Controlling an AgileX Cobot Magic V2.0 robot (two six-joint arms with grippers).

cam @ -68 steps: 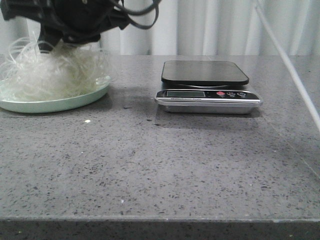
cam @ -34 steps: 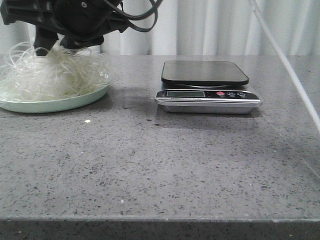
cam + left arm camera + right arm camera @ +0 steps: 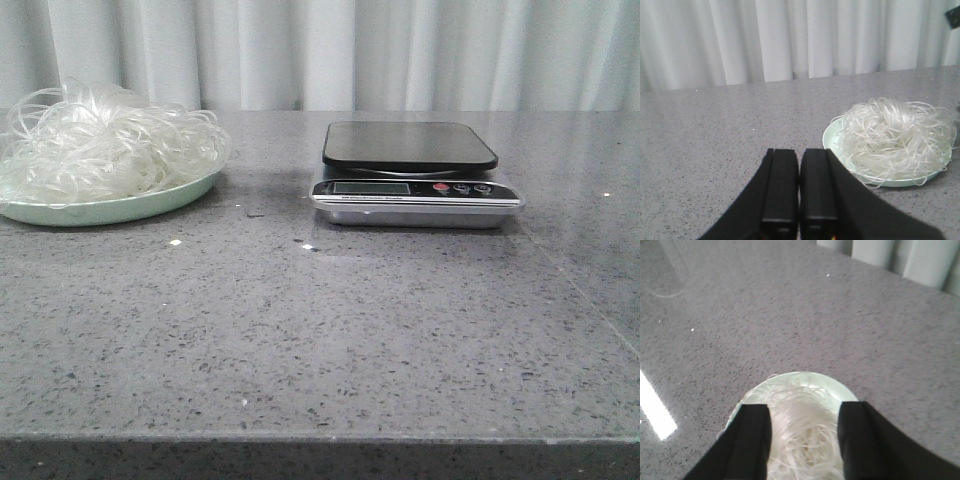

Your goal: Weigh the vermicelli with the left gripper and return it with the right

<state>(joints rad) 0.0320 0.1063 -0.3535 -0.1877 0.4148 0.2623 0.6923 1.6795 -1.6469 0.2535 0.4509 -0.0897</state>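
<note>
Starting at the near edge of the bench (image 3: pixel 300 340): nothing much there, just grey speckled top and a couple of tiny white crumbs (image 3: pixel 175 242) left of the middle. Further back, a bit right of centre and toward the far edge, sits the scale (image 3: pixel 415 185), with a black platform that has nothing on it. I can't read the display.

The noodles (image 3: pixel 105 150) are a big fluffy tangle heaped on the pale green plate (image 3: pixel 110 210) near the far left corner, well apart from the scale. A few loops hang out past the rim. Behind everything is the white curtain (image 3: pixel 400 50).

Neither arm shows in the front view. The left gripper (image 3: pixel 800 155) has its fingers pressed flat together with nothing between them, and it's off to the side of the plate rather than over it. The right gripper (image 3: pixel 802 412) is spread wide and looks down on the pile. I can't tell if it touches any strands.

My read is that the noodles are back home and the right arm is at the letting-go end of the return. To do that bit well, I'd keep the fingers wide and lift straight up, slowly. Those strands are springy and clingy, so one snagged loop could drag half the mound over the rim. Only swing away once nothing trails.
</note>
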